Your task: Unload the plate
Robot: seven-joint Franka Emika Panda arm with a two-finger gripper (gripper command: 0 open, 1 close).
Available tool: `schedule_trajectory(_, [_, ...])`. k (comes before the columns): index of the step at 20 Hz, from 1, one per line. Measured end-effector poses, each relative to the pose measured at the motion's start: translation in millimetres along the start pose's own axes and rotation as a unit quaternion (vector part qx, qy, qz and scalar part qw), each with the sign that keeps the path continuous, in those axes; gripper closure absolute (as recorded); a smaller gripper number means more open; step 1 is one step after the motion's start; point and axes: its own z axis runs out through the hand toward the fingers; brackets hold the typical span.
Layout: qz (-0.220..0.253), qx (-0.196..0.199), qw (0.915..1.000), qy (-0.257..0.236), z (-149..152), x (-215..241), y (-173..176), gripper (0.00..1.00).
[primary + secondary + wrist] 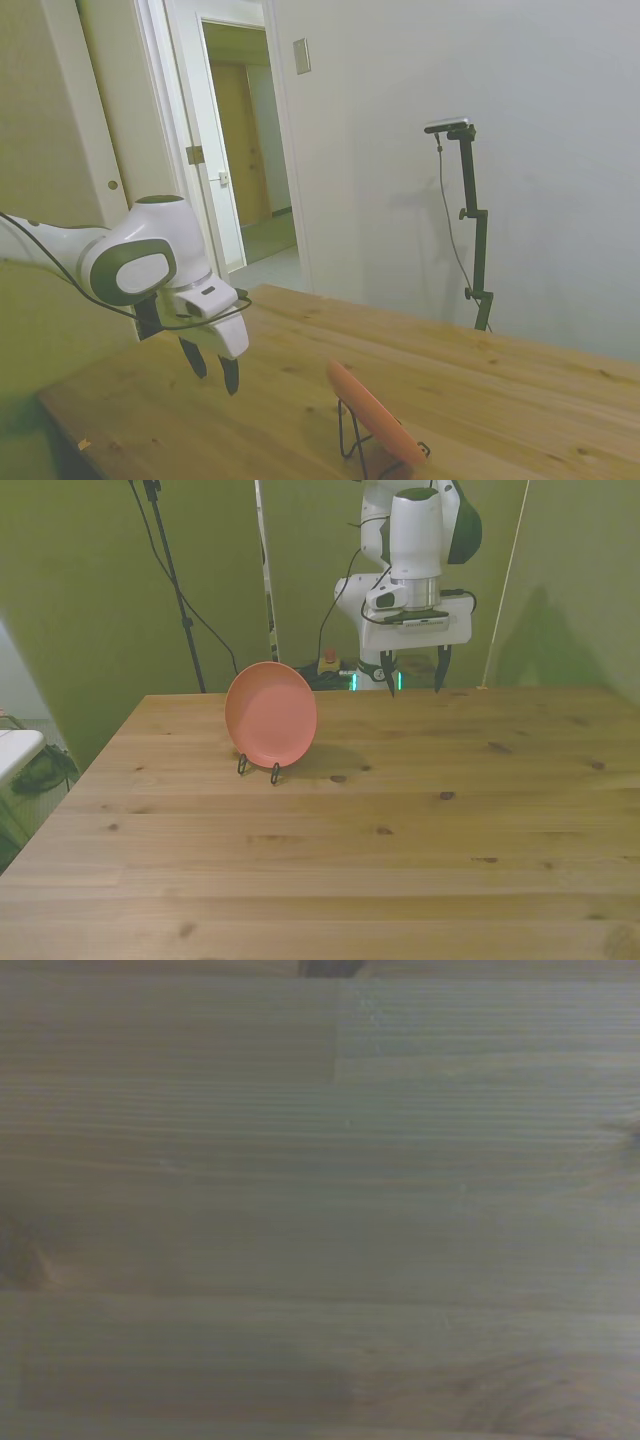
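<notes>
The salmon-orange plate (271,714) stands on edge, leaning in a thin black wire rack (258,767) on the wooden table, toward the front view's left. In the side view the plate (372,412) appears edge-on near the bottom, held by the rack (352,437). My gripper (413,681) hangs open above the table's far edge, to the front view's right of the plate and well apart from it, with nothing between its fingers. In the side view the gripper (214,367) points down, left of the plate. The wrist view holds only bare wood planks (320,1210).
The wooden table (400,840) stretches wide in front of the plate and to the front view's right. Cables and stands rise behind the table's far edge. An open doorway (245,150) shows in the side view behind the arm.
</notes>
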Motion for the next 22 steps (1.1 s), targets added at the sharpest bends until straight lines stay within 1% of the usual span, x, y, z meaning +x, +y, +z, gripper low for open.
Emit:
schedule_trajectory(3, [0.005,0.001,1.0000,-0.002,-2,4,2,0.00])
schedule_trajectory(4, [0.013,0.003,0.9999,-0.005,-9,11,5,0.00])
schedule_trajectory(7, [0.038,0.009,0.9991,-0.015,-49,42,15,0.00])
schedule_trajectory(10, [0.048,0.003,0.9987,-0.019,-90,74,26,0.00])
schedule_trajectory(13, [0.055,-0.004,0.9984,-0.014,-125,109,45,0.00])
schedule_trajectory(15, [0.045,-0.007,0.9988,-0.017,-141,137,55,0.00])
schedule_trajectory(16, [0.039,-0.008,0.9990,-0.019,-141,137,54,0.00])
schedule_trajectory(19, [-0.012,-0.015,0.9992,-0.036,-143,143,57,0.00])
schedule_trajectory(22, [-0.036,-0.019,0.9983,-0.042,-154,173,75,0.00])
